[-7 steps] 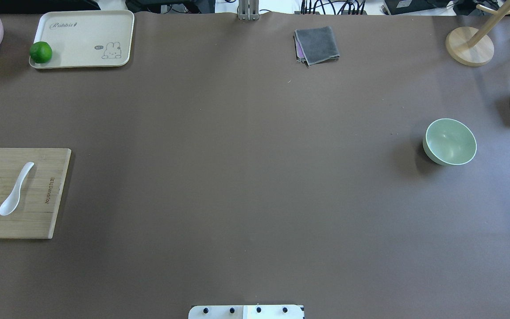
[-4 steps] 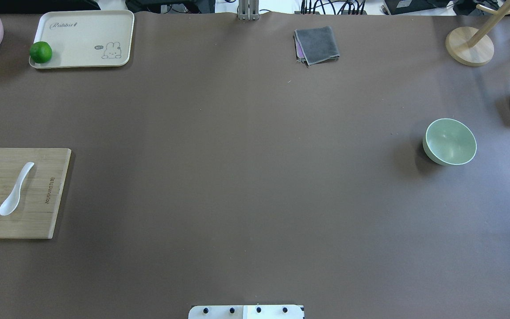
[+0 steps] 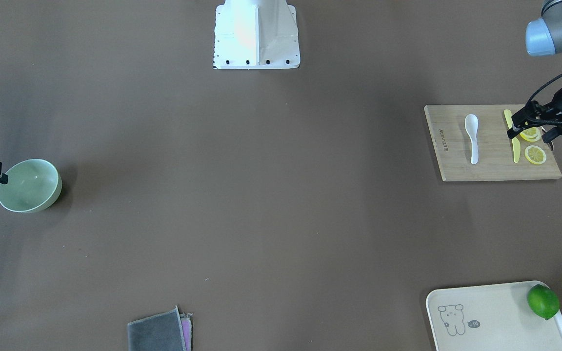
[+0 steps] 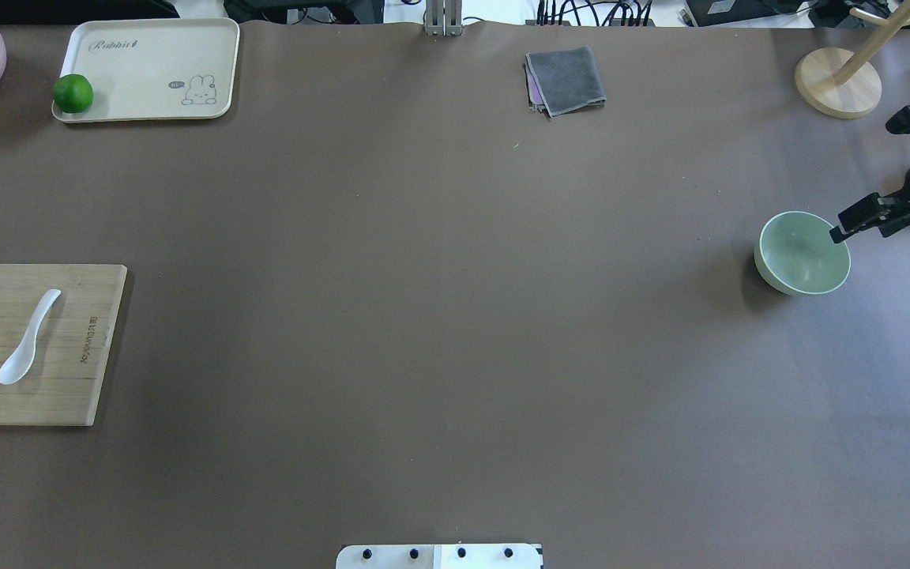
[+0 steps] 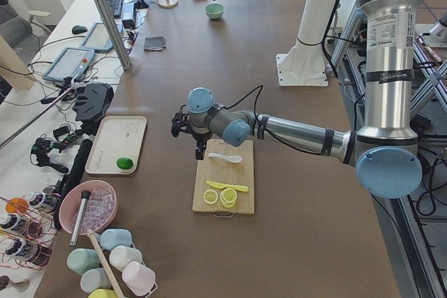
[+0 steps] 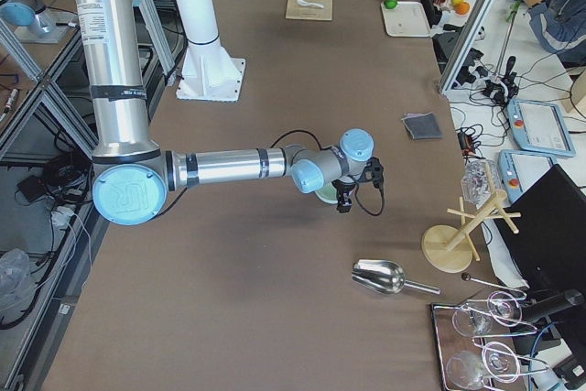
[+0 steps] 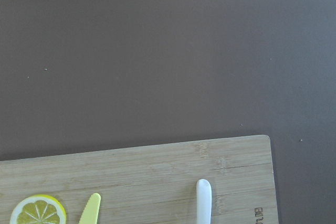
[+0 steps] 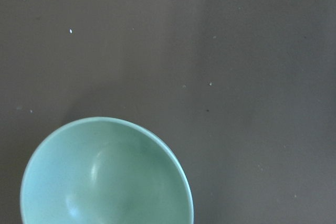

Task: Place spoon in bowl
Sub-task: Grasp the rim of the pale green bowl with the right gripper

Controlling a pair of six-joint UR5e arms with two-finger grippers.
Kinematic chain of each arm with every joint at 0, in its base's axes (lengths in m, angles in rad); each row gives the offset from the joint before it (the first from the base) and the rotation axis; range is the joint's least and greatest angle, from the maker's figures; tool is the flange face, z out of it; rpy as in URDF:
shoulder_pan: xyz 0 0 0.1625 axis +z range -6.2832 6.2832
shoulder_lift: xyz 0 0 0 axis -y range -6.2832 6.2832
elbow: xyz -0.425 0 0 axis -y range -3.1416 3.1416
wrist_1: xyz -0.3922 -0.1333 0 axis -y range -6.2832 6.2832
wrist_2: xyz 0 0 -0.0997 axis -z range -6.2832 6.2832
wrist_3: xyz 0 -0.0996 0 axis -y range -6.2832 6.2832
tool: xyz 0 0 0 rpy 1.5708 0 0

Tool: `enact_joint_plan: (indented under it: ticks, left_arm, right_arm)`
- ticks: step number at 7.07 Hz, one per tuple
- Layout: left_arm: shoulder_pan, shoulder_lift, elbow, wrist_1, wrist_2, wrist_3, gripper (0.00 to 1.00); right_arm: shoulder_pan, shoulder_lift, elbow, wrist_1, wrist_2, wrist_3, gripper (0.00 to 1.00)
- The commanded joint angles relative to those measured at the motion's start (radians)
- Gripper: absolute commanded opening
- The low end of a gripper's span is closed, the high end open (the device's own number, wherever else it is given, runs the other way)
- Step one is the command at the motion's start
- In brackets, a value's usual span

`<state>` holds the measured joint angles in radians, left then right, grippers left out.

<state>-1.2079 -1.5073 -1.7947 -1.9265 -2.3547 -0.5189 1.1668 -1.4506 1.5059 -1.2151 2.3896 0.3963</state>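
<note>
The white spoon (image 4: 28,338) lies on a wooden cutting board (image 4: 68,395) at the table's left edge, scoop toward me; it also shows in the front view (image 3: 472,138) and its handle tip in the left wrist view (image 7: 203,200). The mint-green bowl (image 4: 802,253) stands empty on the right, also in the right wrist view (image 8: 105,177). My left gripper (image 3: 530,136) hovers open over the board's lemon end, beside the spoon, not touching it. My right gripper (image 4: 864,180) looks open and hangs above the bowl's right rim.
A yellow knife (image 3: 512,136) and lemon slices (image 3: 535,154) share the board. A cream tray (image 4: 155,71) with a lime (image 4: 73,93) sits far left, a grey cloth (image 4: 565,79) at the far middle, a wooden stand (image 4: 838,83) far right, and a metal scoop (image 6: 385,276) beyond the bowl.
Both arms have come in from the table's ends. The right gripper now reaches the bowl's right rim and the left one shows at the left edge. Spoon and bowl have not moved.
</note>
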Motion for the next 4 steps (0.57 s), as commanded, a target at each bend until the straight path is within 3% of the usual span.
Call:
enact_joint_plan:
  ticks: [1, 2, 4]
  left_arm:
    - [-0.001, 0.018, -0.02, -0.002, 0.0, -0.001, 0.97]
    - [-0.001, 0.016, -0.02, -0.003, 0.0, -0.001, 0.97]
    - [-0.001, 0.016, -0.022, -0.003, 0.0, -0.001, 0.97]
  right_arm:
    - [-0.038, 0.036, -0.038, 0.0, -0.01, 0.004, 0.85]
    - [-0.045, 0.036, -0.053, 0.0, -0.013, 0.003, 0.67]
    - [-0.047, 0.029, -0.058, 0.0, -0.019, 0.001, 0.48]
